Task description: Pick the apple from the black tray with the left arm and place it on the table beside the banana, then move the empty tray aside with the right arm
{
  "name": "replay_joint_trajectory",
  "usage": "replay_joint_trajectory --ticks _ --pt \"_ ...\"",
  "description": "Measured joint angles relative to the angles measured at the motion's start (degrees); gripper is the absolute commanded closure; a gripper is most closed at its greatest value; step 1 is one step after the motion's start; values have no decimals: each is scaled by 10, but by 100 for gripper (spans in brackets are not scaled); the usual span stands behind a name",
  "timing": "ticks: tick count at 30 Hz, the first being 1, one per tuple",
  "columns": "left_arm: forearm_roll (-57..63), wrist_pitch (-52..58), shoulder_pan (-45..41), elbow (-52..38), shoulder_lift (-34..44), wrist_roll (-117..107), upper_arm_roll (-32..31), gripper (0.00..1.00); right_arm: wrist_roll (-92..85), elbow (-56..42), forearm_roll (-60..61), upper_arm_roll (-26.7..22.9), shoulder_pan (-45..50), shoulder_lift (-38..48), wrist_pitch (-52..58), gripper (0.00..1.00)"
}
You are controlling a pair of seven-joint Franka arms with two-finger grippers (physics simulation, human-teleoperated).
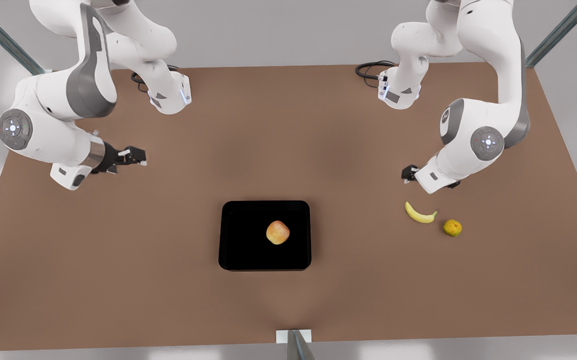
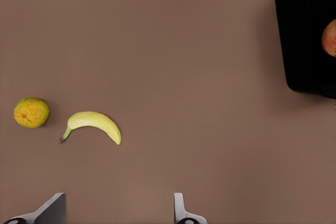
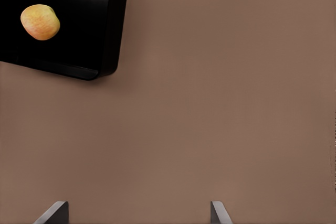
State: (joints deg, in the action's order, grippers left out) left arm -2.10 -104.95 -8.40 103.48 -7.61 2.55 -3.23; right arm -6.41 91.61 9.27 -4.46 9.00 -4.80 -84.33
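The left hand [image 1: 408, 175] hangs above the desk [image 1: 168, 260] on the front view's right, just behind the banana [image 1: 420, 213]. Its wrist view shows two finger tips spread wide with nothing between them, so it is open and empty. That view also takes in the banana, a small orange-green fruit [image 2: 31, 112] just beside the banana's stem end, and, well apart, a corner of the black tray [image 2: 302, 40].

The right hand [image 1: 136, 156] hovers over bare desk on the front view's left, well apart from the tray. Its fingers [image 3: 54, 212] are likewise spread and empty; this arm waits.

The apple [image 1: 277, 232] sits inside the tray, a little toward the front view's right of its middle, clear of the low rim. It is round, yellow-orange with a reddish blush, and looks smooth.

My reading is that the first step has not begun: nothing is gripped. The next move calls for the left hand to cross to the tray, come down over the apple with fingers wide, and close around its widest part. A round, smooth fruit may roll if nudged off-centre.
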Motion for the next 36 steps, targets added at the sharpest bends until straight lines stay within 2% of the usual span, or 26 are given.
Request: replay_joint_trajectory --ticks 2,5,8,11,13,21,28,36 --pt "-12 -10 -1 -13 -7 3 -2 0 -5 0 1 0 -5 0 -6 0" --pt "-36 -22 -72 -122 -84 6 -11 0 -11 1 2 1 -3 -3 -11 0" --pt "-111 -31 -113 -196 -123 13 -31 0 -16 -3 11 3 2 -24 -24 0" --pt "-165 -55 -133 -289 -218 34 -54 0 -21 -4 25 5 8 -29 -37 0" --pt "-164 -81 -152 -318 -252 47 -57 0 -24 -4 27 2 8 -29 -41 0" --pt "-70 -215 -242 -329 -326 75 -53 0 -36 -3 30 1 3 -30 -41 0" --pt "-53 -306 -242 -345 -404 47 -27 0 -43 -3 30 1 3 -30 -41 0" --pt "-75 -376 -245 -365 -458 23 -28 0 -49 -1 30 5 3 -32 -42 0"
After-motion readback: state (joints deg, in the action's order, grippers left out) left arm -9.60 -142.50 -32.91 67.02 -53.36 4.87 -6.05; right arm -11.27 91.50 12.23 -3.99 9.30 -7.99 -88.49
